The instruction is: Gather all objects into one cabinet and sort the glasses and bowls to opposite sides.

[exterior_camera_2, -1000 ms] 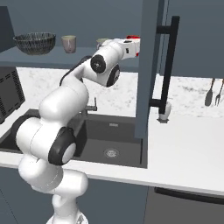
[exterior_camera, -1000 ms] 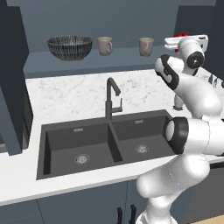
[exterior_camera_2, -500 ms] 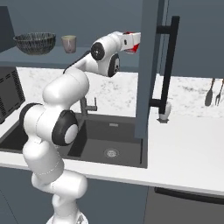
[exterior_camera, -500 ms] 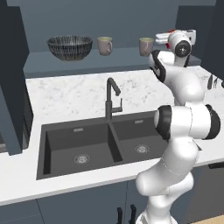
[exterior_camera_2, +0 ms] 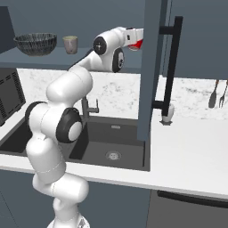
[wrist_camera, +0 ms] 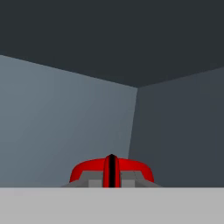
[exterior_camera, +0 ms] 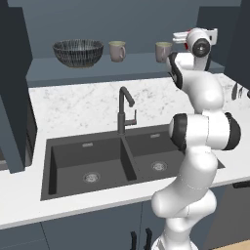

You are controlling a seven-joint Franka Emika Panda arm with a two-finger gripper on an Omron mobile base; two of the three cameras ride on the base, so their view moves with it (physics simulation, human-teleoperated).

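Left base view shows the cabinet (exterior_camera: 127, 68) already holding the bowl (exterior_camera: 78, 52) at its left end and two mugs (exterior_camera: 117, 51) further right. The gripper (exterior_camera_2: 139, 40), clamped narrow on the red cup (exterior_camera_2: 136, 44), carries it at the shelf's right end. Placement beside the mugs likely comes next. The cup's axis cannot be judged.

A long slate-blue shelf (exterior_camera: 97, 72) runs along the wall above the desk. At its left end sits a wide dark striped bowl (exterior_camera: 78, 52). Just right of it stands a beige mug (exterior_camera: 117, 51), and a second beige mug (exterior_camera: 163, 51) stands farther right, apart from the first. Below, the pale speckled desk (exterior_camera: 78, 105) carries a dark double sink (exterior_camera: 122, 158) with a black tap (exterior_camera: 124, 110) at its back edge.
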